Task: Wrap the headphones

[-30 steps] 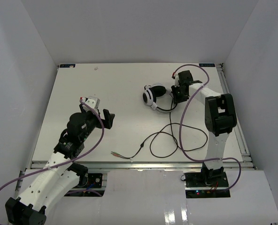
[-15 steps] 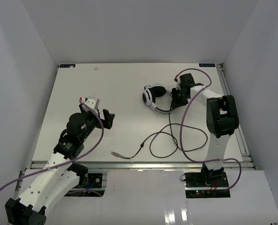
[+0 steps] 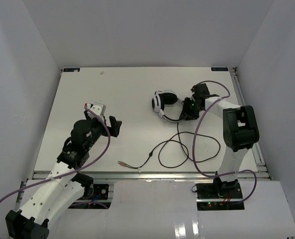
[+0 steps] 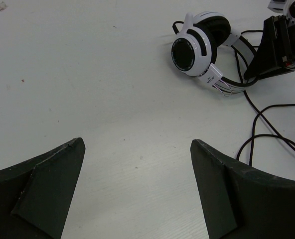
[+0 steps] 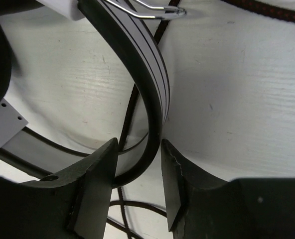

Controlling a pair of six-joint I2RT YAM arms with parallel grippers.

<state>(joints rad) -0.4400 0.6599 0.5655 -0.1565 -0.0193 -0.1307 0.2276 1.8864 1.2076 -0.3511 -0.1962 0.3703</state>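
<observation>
The white headphones (image 3: 162,102) with black pads lie at the back right of the table. Their black headband (image 3: 176,117) curves toward my right gripper (image 3: 188,110), which is part open around it. In the right wrist view the headband (image 5: 155,109) passes between the two fingers, and the gripper (image 5: 137,167) is not closed on it. The thin black cable (image 3: 160,149) loops toward the front and ends in plugs (image 3: 121,162). My left gripper (image 3: 110,125) is open and empty at mid-left, well clear of them. The left wrist view shows the headphones (image 4: 200,47) far ahead of its gripper (image 4: 137,154).
Thick purple arm cables hang over both arms; the right one (image 3: 195,149) loops down over the table near the thin cable. White walls enclose the table on three sides. A metal rail (image 3: 137,173) runs along the near edge.
My right gripper has moved toward the front with the headband, pulling the band round while the ear cup stays about in place. The left arm has not moved.
</observation>
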